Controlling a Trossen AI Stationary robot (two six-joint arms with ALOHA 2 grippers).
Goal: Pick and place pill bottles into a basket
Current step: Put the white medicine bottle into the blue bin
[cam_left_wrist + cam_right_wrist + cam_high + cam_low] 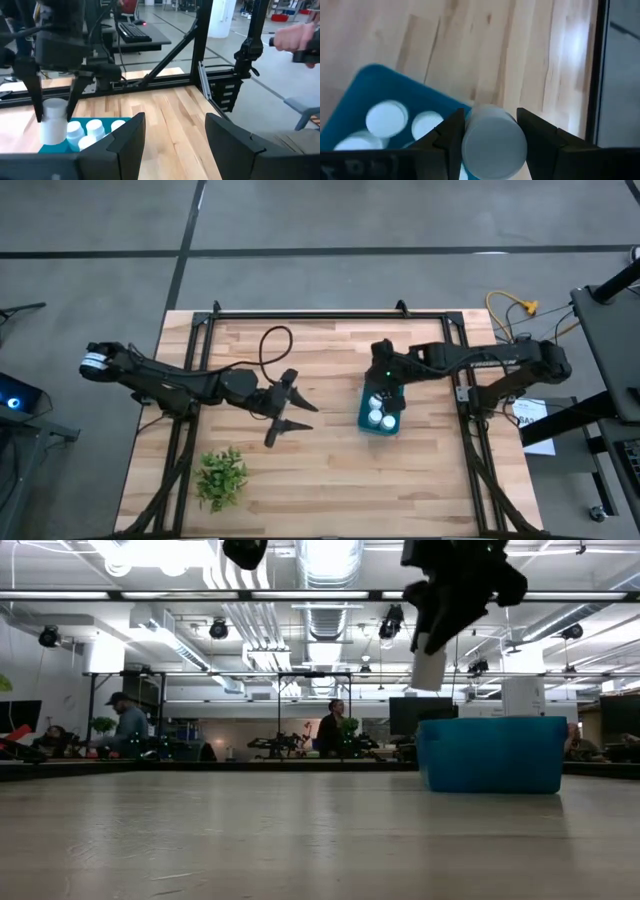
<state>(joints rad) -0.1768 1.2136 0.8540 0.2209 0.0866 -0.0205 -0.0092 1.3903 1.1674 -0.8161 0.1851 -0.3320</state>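
The teal basket (366, 423) stands on the wooden table right of the middle, with white pill bottles (376, 418) upright inside it (86, 129). My right gripper (385, 392) hangs over the basket's far part, shut on one more white pill bottle (428, 668), which is above the rim (490, 722). My left gripper (291, 417) hovers open left of the basket with nothing between its fingers (131, 134). My right gripper pinches the pill bottle's upper part (54, 107), at the cap (494, 131), between its two fingers (451, 137). The fingers come from above, slanting down. The bottle hangs upright below them, lifted clear of the basket and the bottles inside it.
A green leafy plant (222, 477) sits near the table's front left. A black cable (272, 340) loops on the far part of the table. Black frame rails (330, 313) run along the table's edges. A person's hand (296, 37) shows beyond the table.
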